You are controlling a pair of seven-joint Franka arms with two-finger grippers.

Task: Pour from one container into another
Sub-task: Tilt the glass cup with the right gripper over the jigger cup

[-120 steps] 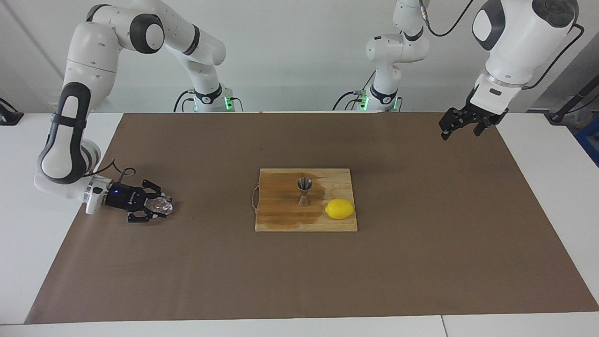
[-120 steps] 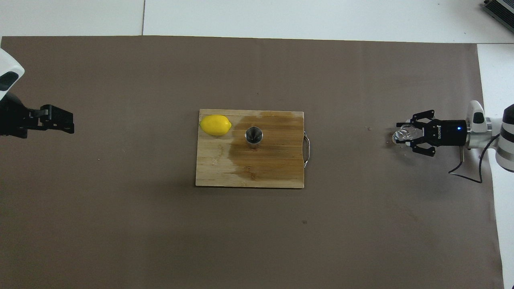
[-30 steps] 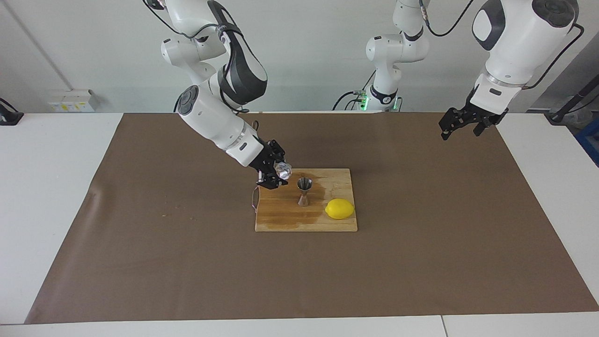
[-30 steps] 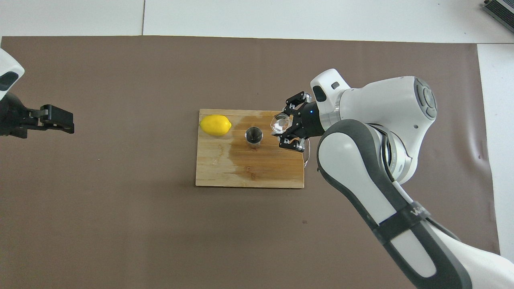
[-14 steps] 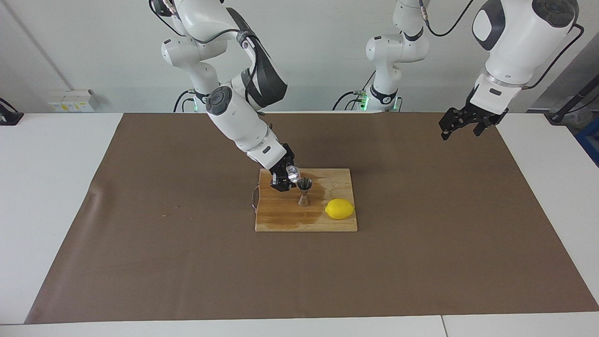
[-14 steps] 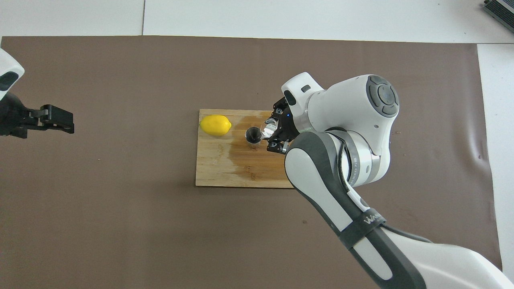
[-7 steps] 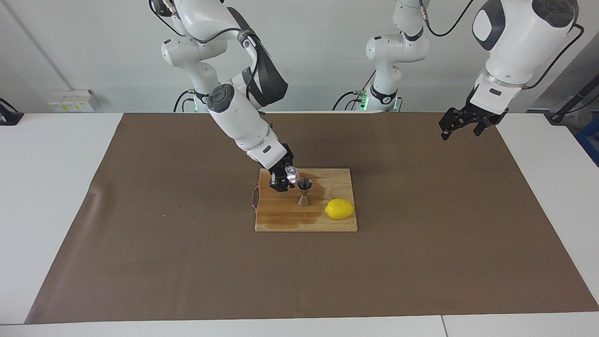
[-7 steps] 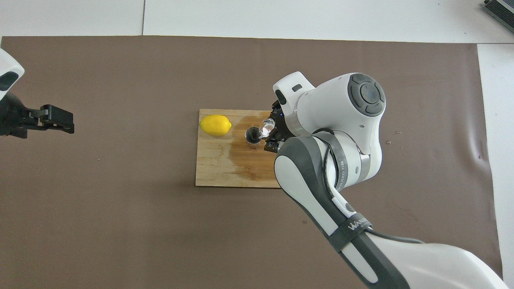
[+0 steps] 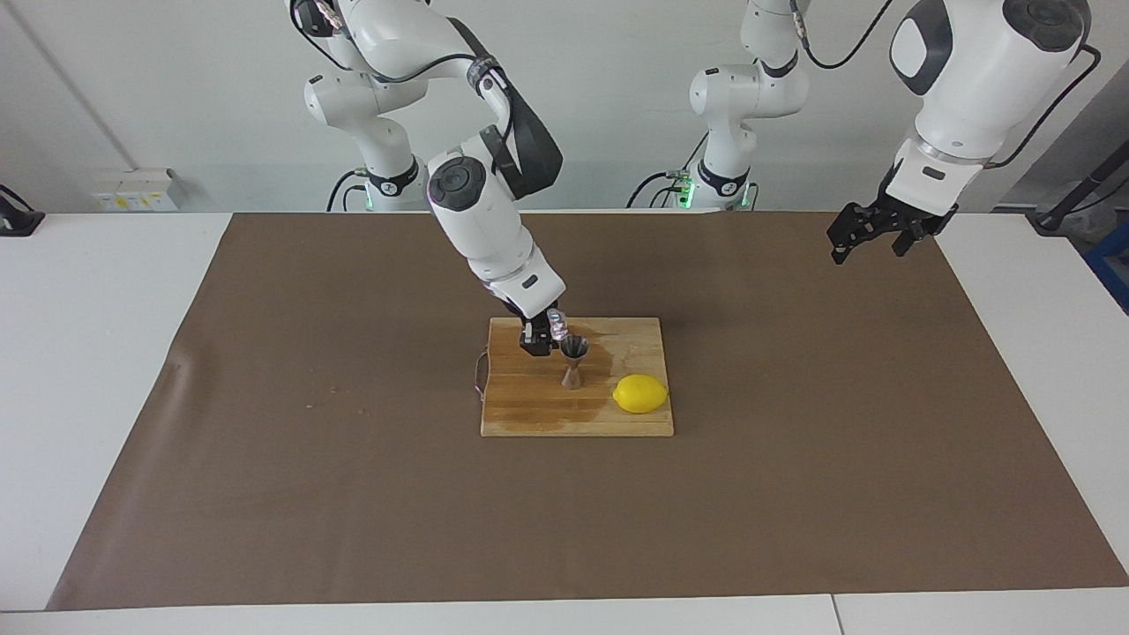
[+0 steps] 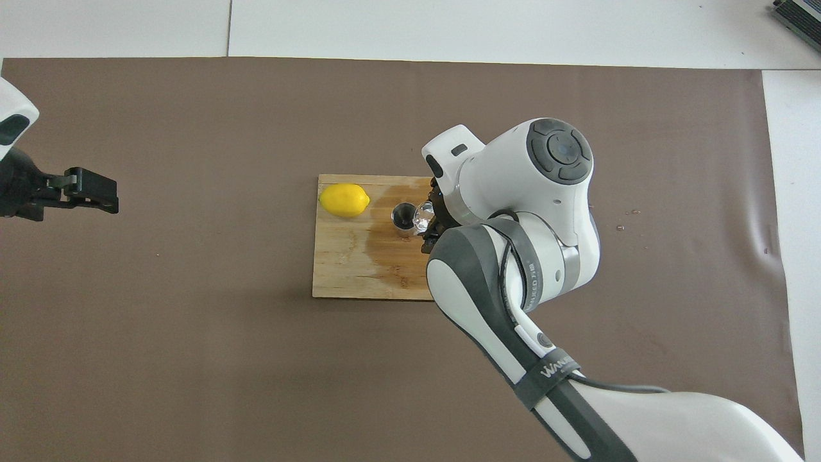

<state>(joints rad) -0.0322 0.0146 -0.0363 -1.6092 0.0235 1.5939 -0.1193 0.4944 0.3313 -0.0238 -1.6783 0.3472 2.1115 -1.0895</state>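
Observation:
A small steel hourglass jigger [image 9: 573, 360] [image 10: 404, 217] stands upright on a wooden cutting board [image 9: 529, 414] [image 10: 346, 269]. My right gripper [image 9: 542, 333] [image 10: 428, 221] is shut on the tiny clear glass cup [image 9: 556, 324] [image 10: 423, 215]. It holds the cup tilted just above the jigger's upper rim, on the side toward the right arm's end of the table. In the overhead view the right arm's wrist hides most of the gripper. My left gripper [image 9: 869, 234] [image 10: 83, 190] hangs open and empty over the brown mat at the left arm's end, waiting.
A yellow lemon [image 9: 640, 393] [image 10: 344, 199] lies on the board beside the jigger, toward the left arm's end. A dark wet stain spreads over the board around the jigger. The brown mat [image 9: 794, 485] covers the table. Small crumbs lie on it toward the right arm's end.
The right arm's wrist has turned and risen over the board, tipping the cup further toward the jigger's mouth. The left arm has not moved.

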